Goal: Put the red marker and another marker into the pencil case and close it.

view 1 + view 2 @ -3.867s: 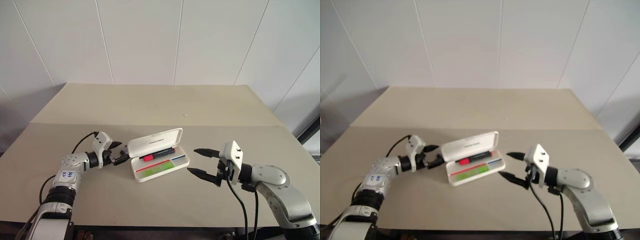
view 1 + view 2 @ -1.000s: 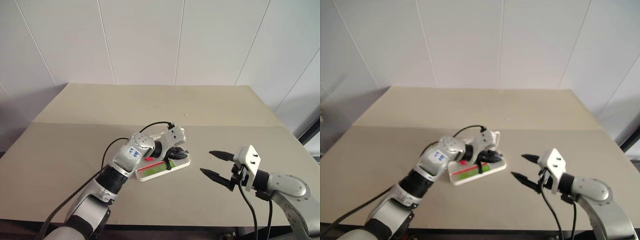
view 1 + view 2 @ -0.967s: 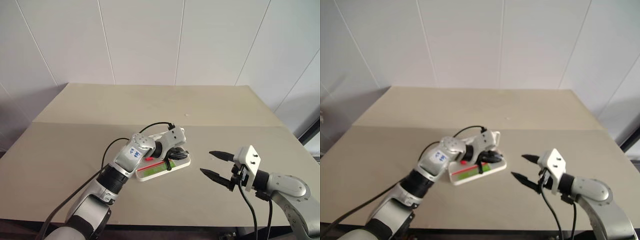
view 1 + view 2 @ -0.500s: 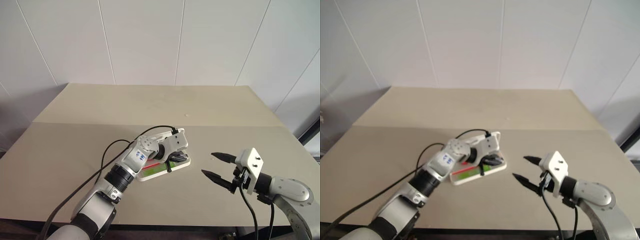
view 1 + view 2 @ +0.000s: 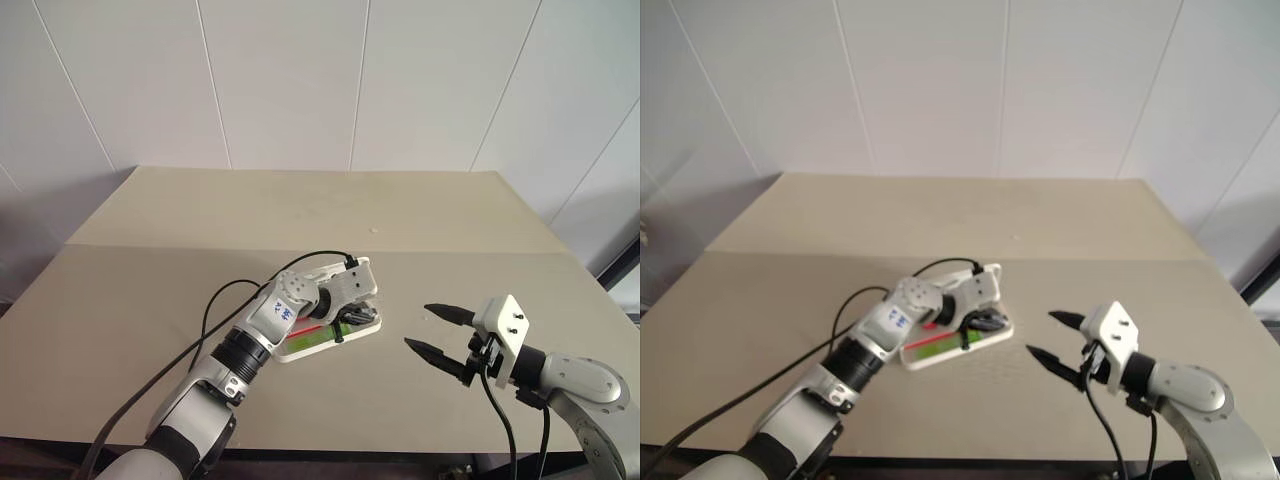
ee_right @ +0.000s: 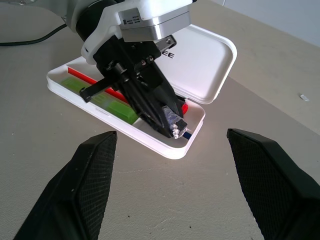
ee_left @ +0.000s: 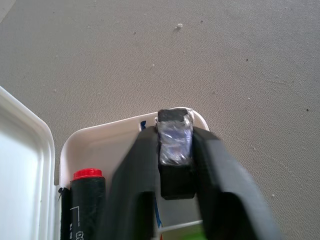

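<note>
The white pencil case (image 6: 168,148) lies open mid-table, its lid (image 6: 200,55) tilted back. In its tray rest the red marker (image 7: 85,200), black-barrelled with a red end, and some flat lime-green blocks (image 6: 107,102). My left gripper (image 5: 352,318) reaches down into the tray's right end. Its fingers are shut on a small black-and-silver cap-like piece (image 7: 175,150), held just above the tray's corner beside the red marker. My right gripper (image 5: 418,326) hovers to the right of the case, open and empty, pointing toward it.
The beige table (image 5: 150,290) runs back to a white panelled wall. A black cable (image 5: 225,300) loops up from my left forearm, beside the case. A tiny white speck (image 5: 371,230) lies far back on the table.
Since the earliest frames my left arm has swung from the case's left side across to the tray's right end. Over the last second it hardly moves. The right gripper stays open.
</note>
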Robot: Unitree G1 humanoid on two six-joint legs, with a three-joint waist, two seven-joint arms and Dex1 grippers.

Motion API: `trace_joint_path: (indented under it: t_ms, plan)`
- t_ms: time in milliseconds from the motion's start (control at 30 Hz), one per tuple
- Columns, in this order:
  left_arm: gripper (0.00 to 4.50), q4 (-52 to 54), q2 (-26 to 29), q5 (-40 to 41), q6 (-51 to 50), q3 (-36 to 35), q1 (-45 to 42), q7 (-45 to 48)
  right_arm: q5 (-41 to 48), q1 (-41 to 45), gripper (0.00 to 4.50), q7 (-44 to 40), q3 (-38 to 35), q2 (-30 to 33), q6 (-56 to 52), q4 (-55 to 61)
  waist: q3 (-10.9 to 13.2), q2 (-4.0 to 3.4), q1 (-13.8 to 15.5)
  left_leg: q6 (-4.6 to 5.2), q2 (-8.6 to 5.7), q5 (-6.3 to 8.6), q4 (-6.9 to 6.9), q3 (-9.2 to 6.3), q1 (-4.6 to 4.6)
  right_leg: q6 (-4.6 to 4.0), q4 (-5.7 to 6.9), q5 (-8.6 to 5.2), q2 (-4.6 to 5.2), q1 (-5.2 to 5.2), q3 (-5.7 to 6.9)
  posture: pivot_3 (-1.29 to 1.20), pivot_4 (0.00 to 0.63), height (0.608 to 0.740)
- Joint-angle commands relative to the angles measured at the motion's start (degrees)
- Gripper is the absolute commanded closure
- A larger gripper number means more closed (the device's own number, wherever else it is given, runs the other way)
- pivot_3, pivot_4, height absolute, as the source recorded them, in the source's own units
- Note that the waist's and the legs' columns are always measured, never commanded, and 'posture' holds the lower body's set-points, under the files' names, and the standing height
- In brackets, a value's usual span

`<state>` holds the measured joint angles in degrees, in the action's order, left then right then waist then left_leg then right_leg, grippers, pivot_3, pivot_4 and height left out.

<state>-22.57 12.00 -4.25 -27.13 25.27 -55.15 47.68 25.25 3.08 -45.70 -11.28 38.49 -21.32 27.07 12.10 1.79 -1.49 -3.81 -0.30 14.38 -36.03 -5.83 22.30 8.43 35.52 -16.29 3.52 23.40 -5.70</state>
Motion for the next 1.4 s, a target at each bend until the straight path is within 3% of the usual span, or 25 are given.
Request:
trace_joint_path:
  t_ms: [33,233,267,467,667,933,1233,1400]
  plan:
    - [2.14,1.2,-0.6,-0.2,1.6,-0.7,-0.7,0.3,0.9,0.3,0.00,0.5,-1.4,0.7,0.3,2.0,0.0,0.00,0.0,0.00,0.00,0.00,0.00,0.00,0.00,0.00,0.00,0.00,0.00,0.00,0.00,0.00,0.150,0.740]
    - [0.18,1.5,-0.8,0.0,2.0,-1.1,-0.6,0.7,1.0,0.4,0.00,0.5,-1.5,0.9,0.2,2.0,0.0,0.00,0.0,0.00,0.00,0.00,0.00,0.00,0.00,0.00,0.00,0.00,0.00,0.00,0.00,0.00,0.150,0.740]
    - [0.06,1.9,-0.7,0.0,2.0,-1.2,-0.6,0.8,1.0,0.4,0.00,0.5,-1.6,0.9,0.2,2.0,0.0,0.00,0.0,0.00,0.00,0.00,0.00,0.00,0.00,0.00,0.00,0.00,0.00,0.00,0.00,0.00,0.150,0.740]
    - [0.06,7.3,0.9,1.8,1.1,-2.1,-0.4,4.3,1.0,0.6,0.00,0.4,-1.7,1.1,0.3,1.8,0.0,0.00,0.0,0.00,0.00,0.00,0.00,0.00,0.01,0.00,0.00,0.00,0.00,0.00,0.00,0.00,0.150,0.740]
    - [0.06,16.7,5.9,6.6,-0.5,-4.4,1.4,11.1,1.3,0.6,0.00,0.1,-2.0,1.5,0.2,1.8,0.0,-0.01,-0.1,0.00,0.03,0.00,0.05,0.01,-0.03,-0.01,0.04,0.00,-0.01,0.01,-0.01,0.00,0.150,0.740]
    - [0.06,26.5,13.8,21.0,-0.4,-15.1,3.5,21.0,1.8,1.0,0.00,-0.8,-2.0,2.4,0.5,1.0,0.0,-0.01,-0.1,0.00,0.05,0.00,0.00,0.01,-0.04,-0.03,0.08,-0.01,-0.01,0.01,-0.01,0.00,0.150,0.740]
    - [0.06,16.4,17.4,21.5,10.2,-25.6,1.0,15.7,2.9,2.8,0.00,-3.1,-2.2,3.0,0.9,-0.7,0.0,-0.01,-0.1,0.00,0.04,0.00,-0.05,0.01,-0.06,-0.02,0.07,0.00,0.00,-0.03,-0.01,0.00,0.150,0.740]
    - [0.06,2.7,21.6,17.1,17.8,-29.5,-2.2,8.4,3.5,5.0,0.00,-4.7,-1.7,3.1,1.6,-2.7,0.0,-0.01,-0.2,0.00,0.05,0.00,-0.02,0.01,-0.09,-0.02,0.09,0.00,-0.02,-0.01,0.00,0.00,0.150,0.740]
